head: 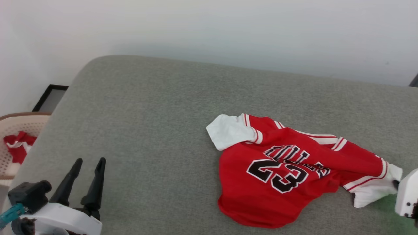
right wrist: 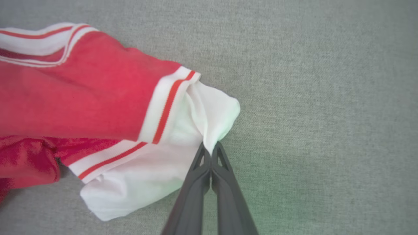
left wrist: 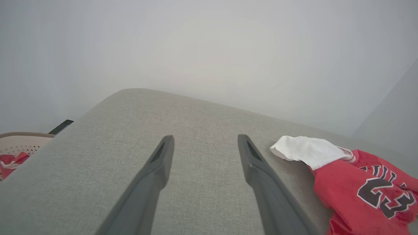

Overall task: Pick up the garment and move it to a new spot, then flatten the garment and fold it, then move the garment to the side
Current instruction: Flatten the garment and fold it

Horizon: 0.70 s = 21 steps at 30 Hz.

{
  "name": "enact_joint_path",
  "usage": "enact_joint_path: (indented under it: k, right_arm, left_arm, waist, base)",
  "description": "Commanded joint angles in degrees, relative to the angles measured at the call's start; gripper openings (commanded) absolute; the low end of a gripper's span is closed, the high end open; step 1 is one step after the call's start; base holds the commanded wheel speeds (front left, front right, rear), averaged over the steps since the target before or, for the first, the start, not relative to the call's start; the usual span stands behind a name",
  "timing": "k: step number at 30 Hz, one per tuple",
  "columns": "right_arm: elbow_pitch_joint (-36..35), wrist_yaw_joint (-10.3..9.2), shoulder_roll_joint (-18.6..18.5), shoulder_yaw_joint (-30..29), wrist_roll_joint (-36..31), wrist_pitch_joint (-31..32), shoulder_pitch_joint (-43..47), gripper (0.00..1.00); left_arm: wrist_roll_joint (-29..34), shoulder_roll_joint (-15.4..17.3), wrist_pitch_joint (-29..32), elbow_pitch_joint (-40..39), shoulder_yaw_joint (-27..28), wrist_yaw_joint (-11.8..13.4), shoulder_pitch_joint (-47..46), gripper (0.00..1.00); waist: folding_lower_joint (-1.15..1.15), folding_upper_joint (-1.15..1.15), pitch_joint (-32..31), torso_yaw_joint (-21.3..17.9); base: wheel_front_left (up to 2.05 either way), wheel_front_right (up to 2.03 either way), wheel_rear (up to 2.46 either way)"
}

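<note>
Grey fabric surface (head: 147,114), pale wall (head: 209,29) behind. The garment (head: 281,182), soft and light, lies crumpled at its right. My right gripper (right wrist: 210,148) pinches its white sleeve (right wrist: 209,111), a fair hold. My left gripper (head: 90,160) gapes, empty.

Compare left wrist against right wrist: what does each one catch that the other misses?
Left wrist adds: left gripper, fingers spread wide over bare cushion; the garment with its number 23; a basket holding red cloth at the left edge; the wall.
Right wrist adds: right gripper, fingers shut on the edge of a white sleeve; that sleeve's red-striped trim up close.
Both: the garment, crumpled on the grey cushion.
</note>
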Motion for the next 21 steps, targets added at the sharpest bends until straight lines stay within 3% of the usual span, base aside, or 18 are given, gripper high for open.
enact_joint_path:
  k: [1,2,3,4,12,21]
  right_arm:
    - [0.09,-0.09,0.91,-0.34,-0.43,-0.76,0.79,0.11]
    - [0.32,-0.09,1.24,-0.38,-0.73,-0.92,0.90,0.20]
    - [0.50,-0.08,1.52,-0.41,-0.94,-1.09,0.89,0.38]
    - [0.58,-0.09,1.79,-0.34,-1.18,-1.25,0.76,1.00]
    - [-2.93,-0.08,1.68,0.43,-0.18,-0.47,1.02,1.00]
    - [-12.59,-0.08,2.26,-1.64,-0.40,-4.44,3.93,1.00]
  left_arm:
    - [-0.02,0.02,0.20,-0.11,-0.21,0.05,0.09,1.00]
    - [-0.07,0.03,0.29,-0.06,-0.25,-0.07,-0.08,1.00]
    - [-0.08,0.06,0.50,-0.02,-0.41,-0.23,-0.27,1.00]
    - [-0.04,0.14,0.60,0.03,-0.59,-0.38,-0.45,1.00]
    - [-0.23,1.56,3.33,-0.80,-1.36,-0.48,-1.19,1.00]
    - [-1.93,4.21,12.34,-3.38,-3.08,-0.81,-5.26,1.00]
  waist:
    - [0.00,0.00,0.15,-0.90]
    - [0.00,0.00,0.14,-1.11]
    - [0.00,0.00,0.11,-1.26]
    - [0.00,0.00,0.06,-1.40]
    - [0.00,0.00,-1.06,-3.12]
    - [0.00,0.00,-2.06,-5.96]
  base:
    - [0.00,0.00,0.00]
    - [0.00,0.00,0.00]
    - [0.00,0.00,0.00]
    - [0.00,0.00,0.00]
    - [0.00,0.00,0.00]
    - [0.00,0.00,0.00]
